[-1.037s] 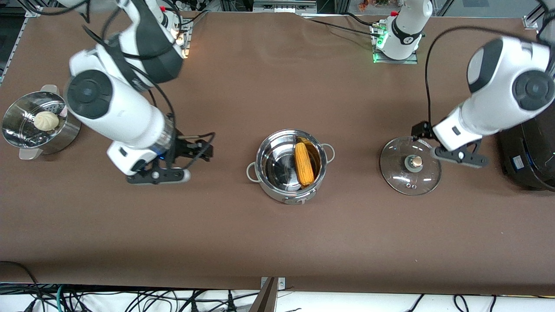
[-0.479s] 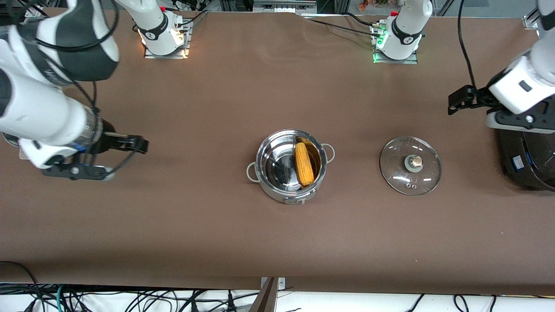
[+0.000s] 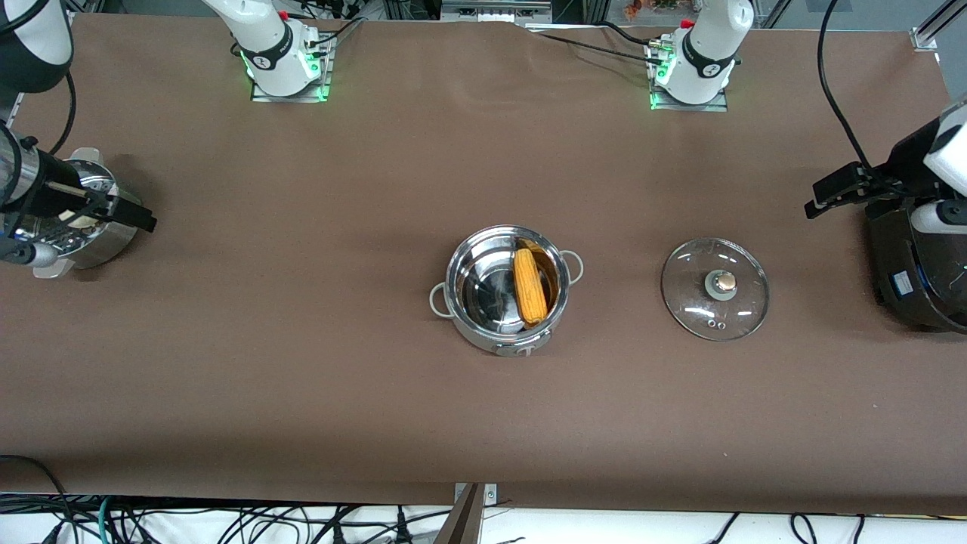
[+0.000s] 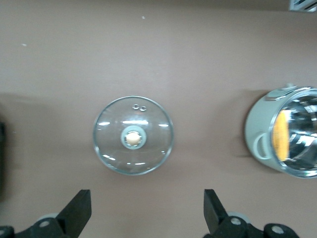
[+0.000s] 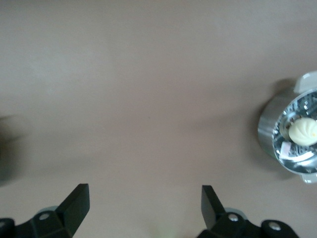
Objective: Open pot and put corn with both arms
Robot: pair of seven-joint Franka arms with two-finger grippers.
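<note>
The shiny steel pot stands open at the table's middle with the yellow-orange corn lying inside; both also show in the left wrist view, the pot and the corn. The clear glass lid with its copper knob lies flat on the table beside the pot, toward the left arm's end, and shows in the left wrist view. My left gripper is open and empty, raised beside the black cooker; in its wrist view nothing is between its fingers. My right gripper is open and empty over the steamer pot; in its wrist view it holds nothing.
A steel steamer pot with a white bun stands at the right arm's end. A large black cooker stands at the left arm's end. Both arm bases are at the table's back edge.
Both arms have pulled away from the table's middle and risen. The left gripper left the lid and went to the cooker; the right gripper went out over the steamer pot. Pot, corn and lid stayed put.
</note>
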